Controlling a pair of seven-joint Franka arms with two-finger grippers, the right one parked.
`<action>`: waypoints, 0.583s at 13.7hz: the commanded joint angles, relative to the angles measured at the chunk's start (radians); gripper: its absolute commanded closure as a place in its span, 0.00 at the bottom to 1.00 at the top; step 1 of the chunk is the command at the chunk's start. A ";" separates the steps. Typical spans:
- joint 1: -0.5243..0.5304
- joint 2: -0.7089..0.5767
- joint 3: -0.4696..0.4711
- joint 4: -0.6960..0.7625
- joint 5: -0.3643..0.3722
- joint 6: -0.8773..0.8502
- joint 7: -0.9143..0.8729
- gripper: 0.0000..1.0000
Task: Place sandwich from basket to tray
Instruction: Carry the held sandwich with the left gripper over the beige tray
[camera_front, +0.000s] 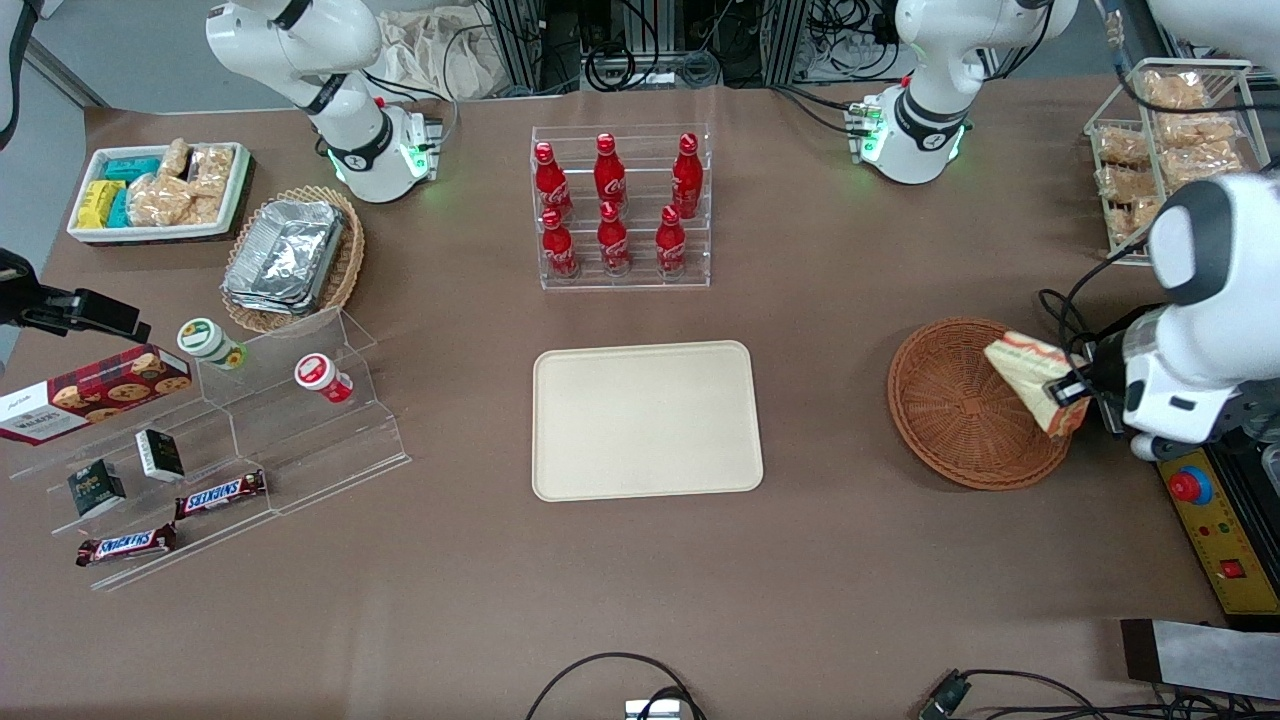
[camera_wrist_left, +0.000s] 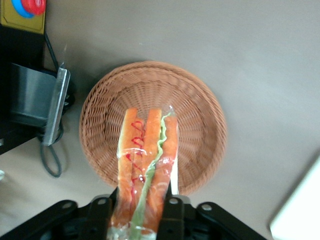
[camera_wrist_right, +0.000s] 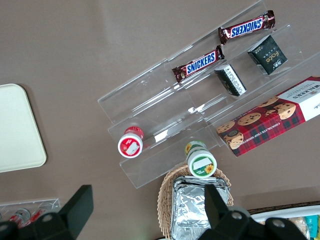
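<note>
My left gripper (camera_front: 1072, 388) is shut on the sandwich (camera_front: 1035, 378), a wrapped wedge of pale bread with orange and green filling. It holds the wedge lifted above the working-arm edge of the round reddish-brown wicker basket (camera_front: 950, 420). In the left wrist view the sandwich (camera_wrist_left: 146, 165) stands between the two black fingers (camera_wrist_left: 172, 215), with the empty basket (camera_wrist_left: 200, 115) below it. The cream-beige tray (camera_front: 645, 420) lies empty at the table's middle, toward the parked arm's end from the basket; its corner also shows in the left wrist view (camera_wrist_left: 302, 210).
A clear rack of red cola bottles (camera_front: 620, 205) stands farther from the camera than the tray. A yellow control box with a red button (camera_front: 1215, 520) sits beside the basket at the table edge. A wire rack of snack bags (camera_front: 1170, 140) stands above it.
</note>
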 joint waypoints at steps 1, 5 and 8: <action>-0.061 0.079 -0.044 0.247 0.005 -0.170 0.072 1.00; -0.208 0.184 -0.059 0.318 -0.017 -0.149 0.068 1.00; -0.283 0.315 -0.107 0.388 -0.021 -0.059 0.031 1.00</action>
